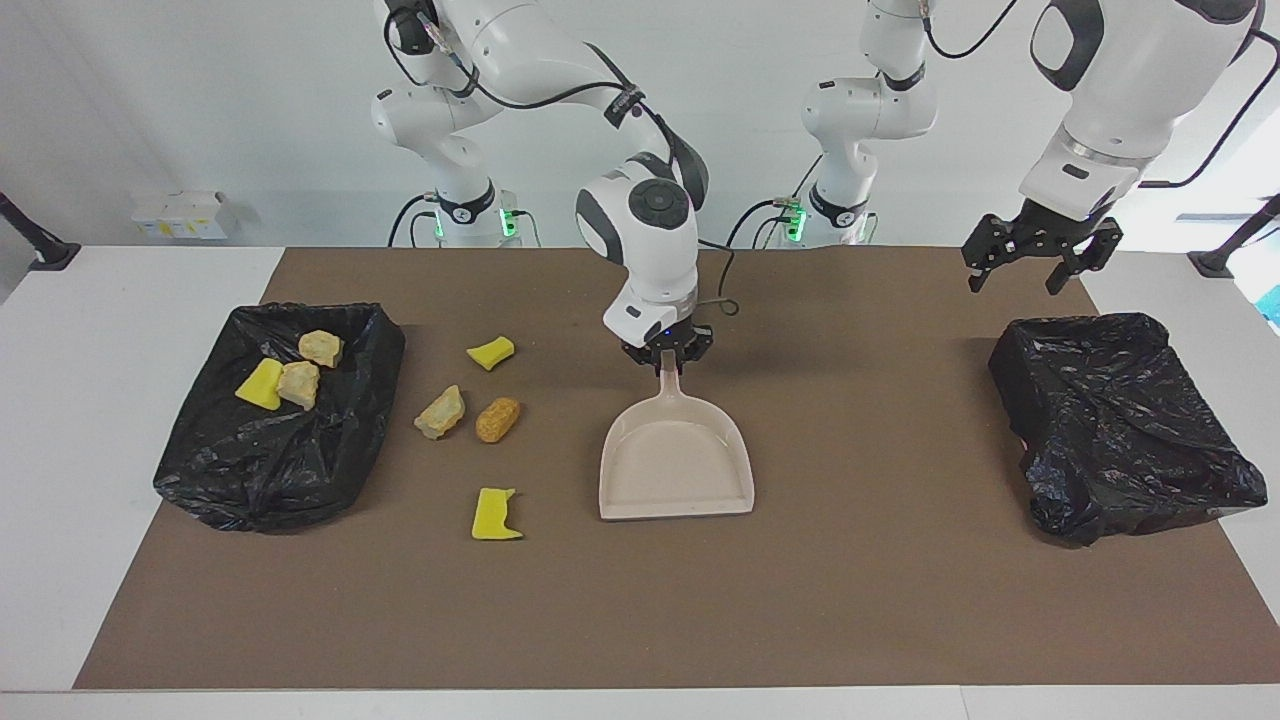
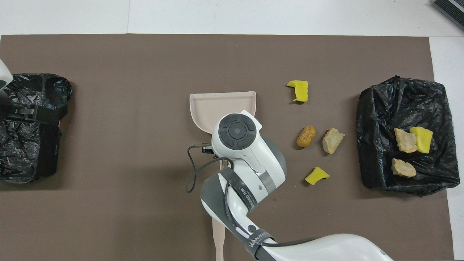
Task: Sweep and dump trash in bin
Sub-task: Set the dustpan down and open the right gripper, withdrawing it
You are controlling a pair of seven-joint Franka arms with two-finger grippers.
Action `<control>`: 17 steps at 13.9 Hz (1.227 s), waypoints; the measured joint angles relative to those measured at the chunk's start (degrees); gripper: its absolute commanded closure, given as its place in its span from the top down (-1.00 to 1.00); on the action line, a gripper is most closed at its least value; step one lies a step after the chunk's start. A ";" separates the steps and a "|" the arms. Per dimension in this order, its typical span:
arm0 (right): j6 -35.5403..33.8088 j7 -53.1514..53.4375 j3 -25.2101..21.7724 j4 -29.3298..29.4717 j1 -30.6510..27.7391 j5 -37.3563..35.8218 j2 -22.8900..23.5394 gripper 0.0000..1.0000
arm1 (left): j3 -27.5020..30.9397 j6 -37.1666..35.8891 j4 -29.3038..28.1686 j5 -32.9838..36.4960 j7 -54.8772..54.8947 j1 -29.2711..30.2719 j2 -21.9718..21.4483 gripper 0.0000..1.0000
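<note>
My right gripper [image 1: 667, 354] is shut on the handle of the beige dustpan [image 1: 675, 465] [image 2: 222, 108]. The dustpan is low at the middle of the mat, its mouth turned away from the robots. Several trash scraps lie on the mat between the dustpan and the bin [image 1: 345, 440] [image 2: 377, 108] at the right arm's end. They are a yellow piece [image 1: 490, 352] [image 2: 316, 175], a tan lump [image 1: 440, 412] [image 2: 332, 140], an orange lump [image 1: 497, 420] [image 2: 306, 136] and a notched yellow piece [image 1: 495, 515] [image 2: 299, 90]. Three more scraps [image 1: 290, 380] [image 2: 409, 141] lie in that bin. My left gripper [image 1: 1040, 262] waits open in the air.
A second black-bagged bin [image 1: 1120, 440] [image 2: 36, 90] stands at the left arm's end, under the left gripper's side of the mat. The beige hand brush handle [image 2: 218, 241] shows near the robots' edge, mostly covered by the right arm. A brown mat [image 1: 850, 600] covers the table.
</note>
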 measured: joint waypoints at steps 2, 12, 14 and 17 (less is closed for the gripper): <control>0.26 0.00 -0.19 0.96 -0.17 0.02 0.59 1.00 | -0.01 0.00 0.00 0.00 0.00 -0.04 0.00 1.00; -8.71 0.00 -0.20 -2.90 0.72 0.07 -10.15 1.00 | -0.21 0.00 0.00 0.00 0.00 -0.15 0.00 1.00; -10.43 0.18 -0.14 -8.20 1.68 0.19 -16.05 1.00 | -0.52 -0.01 -0.07 -0.02 -0.01 -0.63 0.00 1.00; -12.66 1.15 -0.09 -15.57 4.25 0.73 -22.90 1.00 | -0.63 -0.07 -0.41 -0.03 -0.11 -3.13 0.01 1.00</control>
